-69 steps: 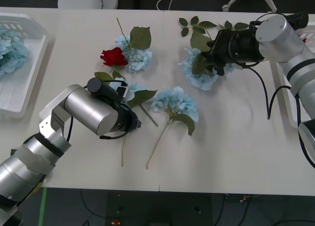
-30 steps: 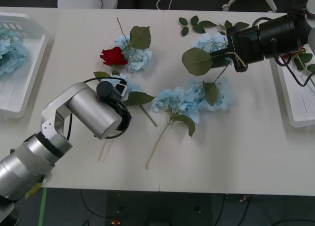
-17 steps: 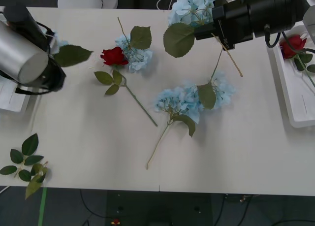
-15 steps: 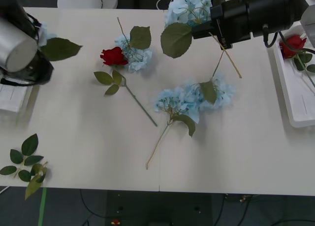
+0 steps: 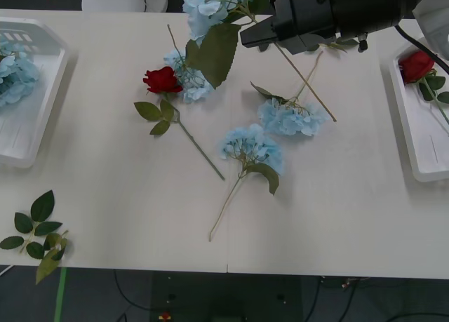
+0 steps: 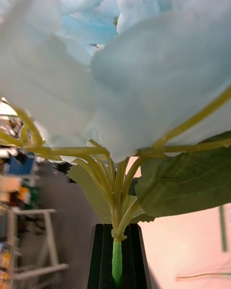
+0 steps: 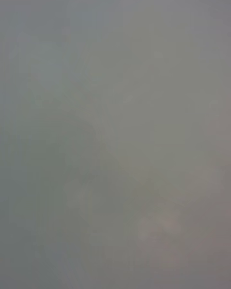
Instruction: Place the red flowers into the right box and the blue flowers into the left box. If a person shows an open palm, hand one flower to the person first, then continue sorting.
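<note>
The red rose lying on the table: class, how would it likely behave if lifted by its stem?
The red artificial rose has a thin green stem, so it would probably bend and let the bloom droop. It looks light. Its side leaves might snag the pale-blue hydrangea cluster touching it.

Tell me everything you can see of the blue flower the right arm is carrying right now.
The pale-blue artificial hydrangea is held above the table's far edge by the right gripper, whose black jaws are shut on its green stem just below the bloom. Thin yellow-green stalks fan up into a fluffy, fabric-looking petal cluster. A large serrated green leaf hangs beneath it, and the long thin stem trails diagonally down behind the gripper. Only the gripper touches it.
</note>
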